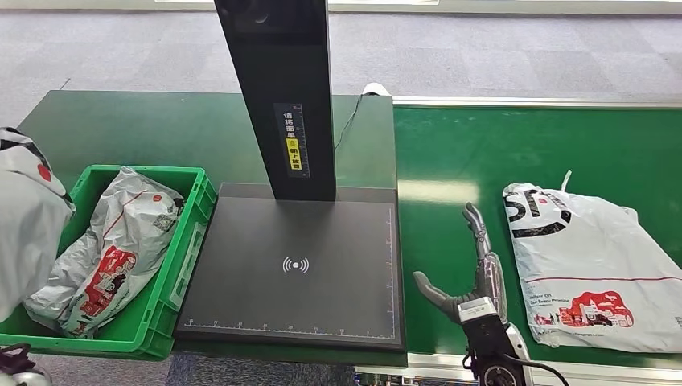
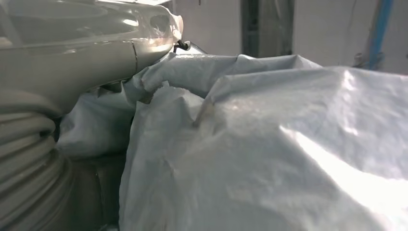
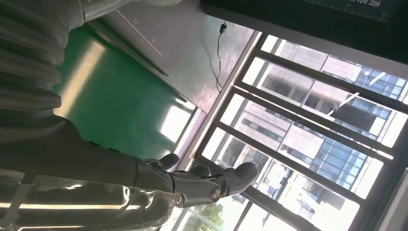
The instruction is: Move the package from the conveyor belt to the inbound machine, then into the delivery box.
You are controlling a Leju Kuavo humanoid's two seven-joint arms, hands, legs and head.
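Far left edge of the head view: a grey-white plastic package (image 1: 24,225) with black and red print, bulging and crumpled, raised beside and partly over the green crate (image 1: 189,241). The left wrist view shows what the head view does not: the left hand (image 2: 72,53), pale glossy thumb over a ribbed cover, pressed against the wrinkled shiny film of that package (image 2: 269,154); the fingers are hidden by the bag, so it cannot be told whether they are closed on it. The crate is hard plastic with ribbed walls and holds one more crumpled grey bag (image 1: 112,249) with red print. Next comes the inbound machine (image 1: 297,273): a flat matte black square pad with a white wireless symbol and ruler marks, and a tall black post carrying a yellow label. A thin black cable (image 1: 347,121) runs behind it over the dark green table (image 1: 121,129). To the right is the smooth green conveyor belt (image 1: 499,153). The right hand (image 1: 470,277) hovers over the belt, fingers straight and spread, thumb out, holding nothing; the right wrist view shows the dark fingers (image 3: 211,185) extended against large windows. Farthest right, one flat white package (image 1: 595,265) with black lettering and a red picture lies on the belt, just beside the right hand. Bags counted: three.
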